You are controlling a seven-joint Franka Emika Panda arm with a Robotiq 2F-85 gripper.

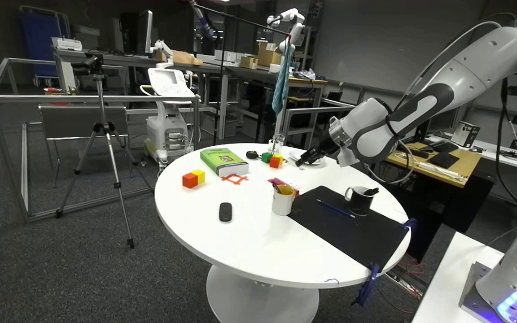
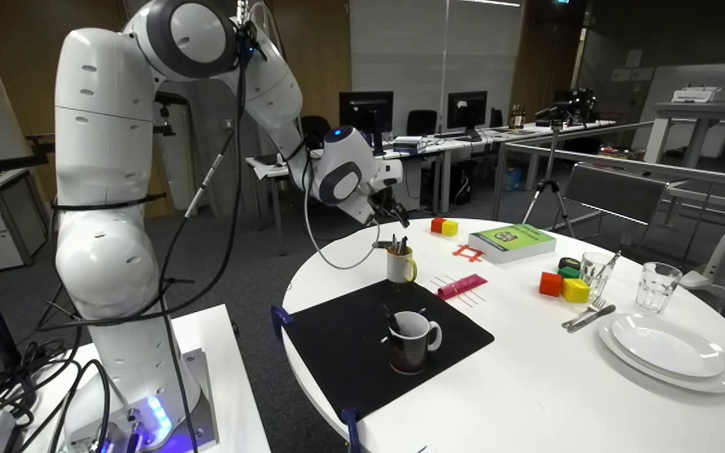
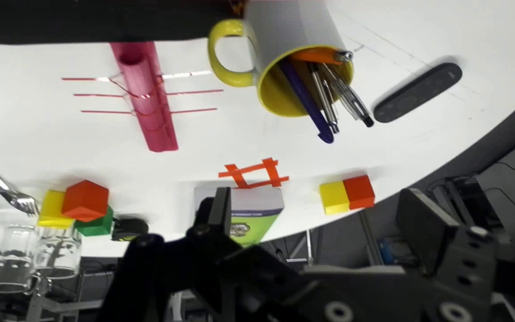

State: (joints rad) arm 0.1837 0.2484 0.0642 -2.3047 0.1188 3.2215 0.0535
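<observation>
My gripper (image 3: 318, 194) stands wide open, its two dark pads apart with nothing held between them. In both exterior views it hangs in the air, tilted, touching nothing. A white mug (image 2: 398, 267) with a yellow inside and handle stands upright on the round table, holding several pens. The wrist view shows this mug (image 3: 291, 31) at the top, beside a black remote (image 3: 418, 91). Beyond the fingers lie a yellow block (image 3: 334, 197) and a red block (image 3: 359, 192), side by side. A green book (image 3: 251, 226) is partly hidden behind one finger, next to an orange tape square (image 3: 253, 182).
A black mat (image 2: 337, 333) bears a dark mug (image 2: 410, 346) and a blue pen (image 1: 335, 208). Pink material (image 2: 461, 286) is on the table beside it. White plates (image 2: 671, 352), cutlery (image 2: 589, 314), glasses (image 2: 657, 288) and more blocks (image 2: 550, 284) stand farther round. Blue clamps (image 1: 368, 285) grip the edge.
</observation>
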